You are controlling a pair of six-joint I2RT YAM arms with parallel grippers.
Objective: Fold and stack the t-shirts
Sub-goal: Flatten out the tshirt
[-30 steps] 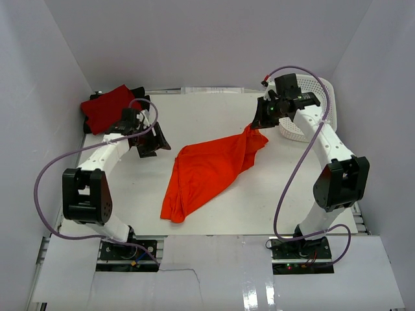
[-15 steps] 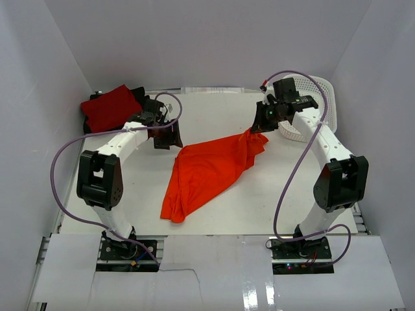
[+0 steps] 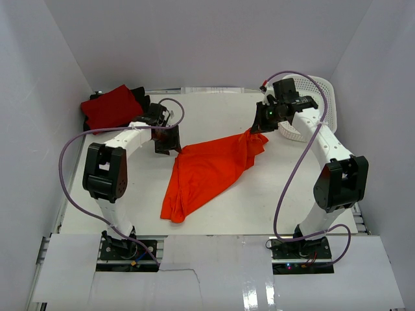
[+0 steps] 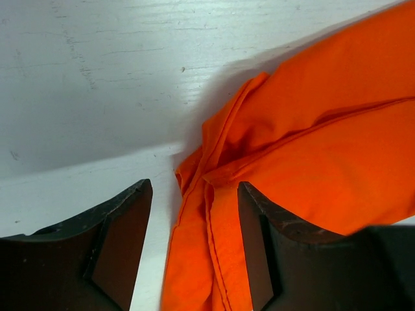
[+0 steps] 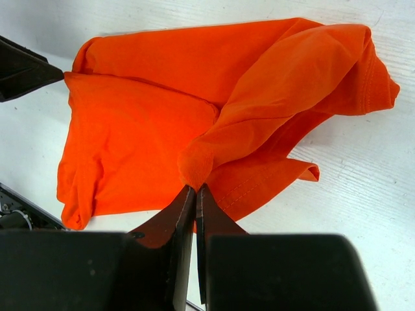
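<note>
The bright orange t-shirt (image 3: 207, 172) lies crumpled on the white table, stretched from front left to back right. My right gripper (image 3: 257, 128) is shut on a fold of the orange t-shirt (image 5: 194, 168) and holds its back right end lifted. My left gripper (image 3: 170, 146) is open at the shirt's left corner; in the left wrist view a bunched hem of the shirt (image 4: 214, 240) lies between the fingers (image 4: 123, 227). The crimson red t-shirt (image 3: 111, 107) lies folded at the back left on a black t-shirt (image 3: 138, 92), of which only an edge shows.
A white perforated basket (image 3: 318, 107) stands at the back right, behind my right arm. White walls close in the table on both sides and at the back. Purple cables loop from both arms.
My left gripper has moved right from near the red shirt to the orange shirt's left corner. My right gripper has stayed, holding the cloth.
</note>
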